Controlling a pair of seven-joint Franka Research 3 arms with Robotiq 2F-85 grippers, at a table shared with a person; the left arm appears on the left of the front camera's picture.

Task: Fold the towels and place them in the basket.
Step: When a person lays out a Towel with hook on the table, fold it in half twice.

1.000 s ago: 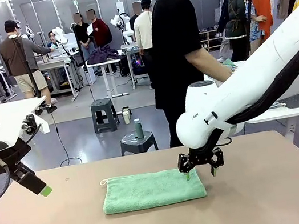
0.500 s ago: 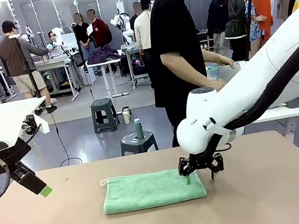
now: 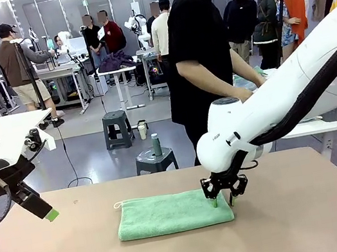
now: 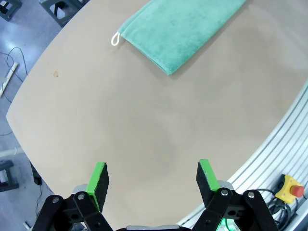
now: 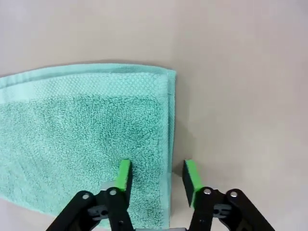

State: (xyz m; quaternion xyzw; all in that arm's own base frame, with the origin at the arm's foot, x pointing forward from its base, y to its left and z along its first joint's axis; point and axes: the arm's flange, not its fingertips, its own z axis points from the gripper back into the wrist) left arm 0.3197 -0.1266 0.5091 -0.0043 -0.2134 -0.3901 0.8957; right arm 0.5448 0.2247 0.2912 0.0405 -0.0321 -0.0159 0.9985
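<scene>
- While a person (image 3: 197,49) in a black T-shirt stands side-on at the far edge, the mint green towel (image 3: 171,213) lies folded into a long, flat rectangle near the middle of the tan surface (image 3: 302,220).
- Right tool (image 3: 223,200), reaching in from the right on its white arm, is down at the towel's right short end, with its fingertips at the cloth.
- From the right wrist, one green pad (image 5: 124,175) rests on the terry pile just inside the hem, while the other sits over the bare surface just beside it. The jaws stand part-way apart and straddle the hem, which lies flat between them and is not bunched or lifted.
- Left tool (image 3: 50,214) hangs above the surface's left edge, well apart from the towel — its jaws are spread wide in the left wrist view, with nothing between them.
- White corner loop (image 3: 117,205) pokes out from the towel's far-left corner and lies on the surface.
- Two dark stools (image 3: 115,119) stand on the grey floor beyond the surface — one just behind its far edge, the other farther back.
</scene>
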